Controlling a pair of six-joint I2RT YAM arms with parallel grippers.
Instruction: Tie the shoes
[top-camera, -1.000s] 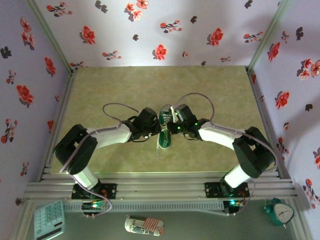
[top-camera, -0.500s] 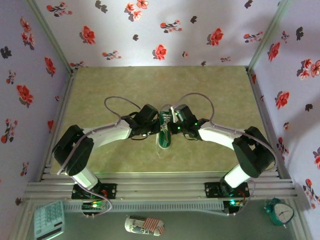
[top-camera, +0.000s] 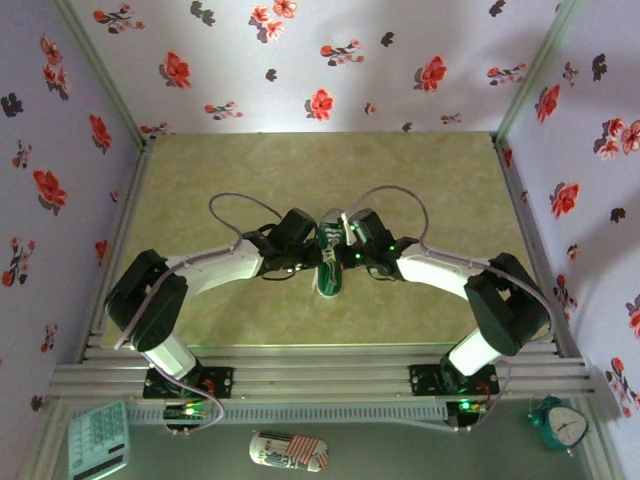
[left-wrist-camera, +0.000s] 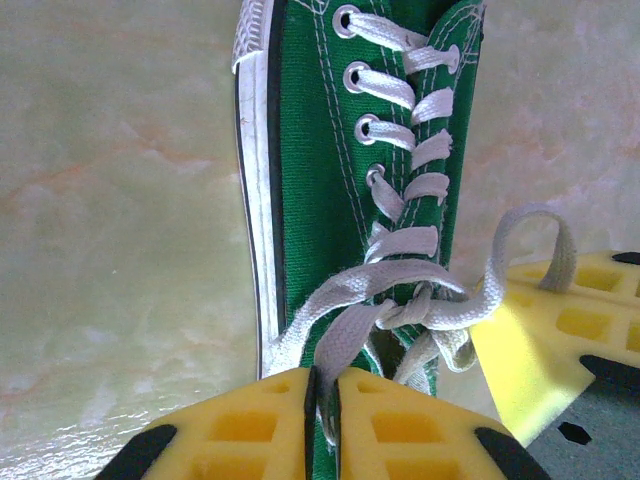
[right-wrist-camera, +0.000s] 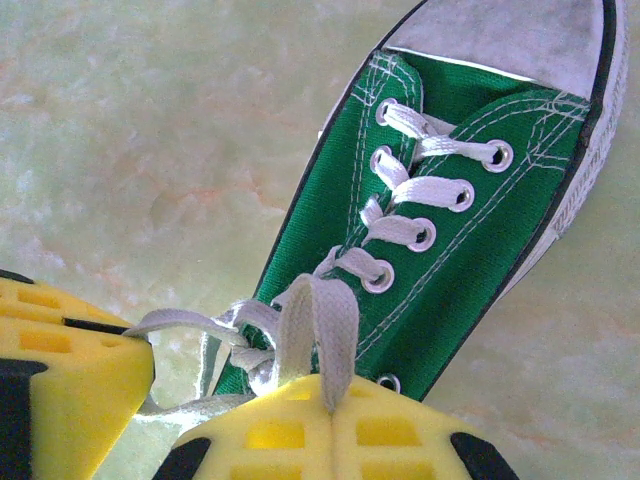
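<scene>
Right wrist: sneaker (right-wrist-camera: 450, 260) toe cap (right-wrist-camera: 510, 35)

We can read no writing anywhere: the green sneaker (left-wrist-camera: 310, 200) shows no legible mark, and the calculator (top-camera: 97, 441) keys and green clock (top-camera: 558, 424) dial are too small to make out.

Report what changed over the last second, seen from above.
The left gripper slid slightly toward the far side and closer to the green sneaker, all early in that second, with nothing visible since. The right gripper and the sneaker stayed put. Only the right gripper now pinches the white laces.
</scene>
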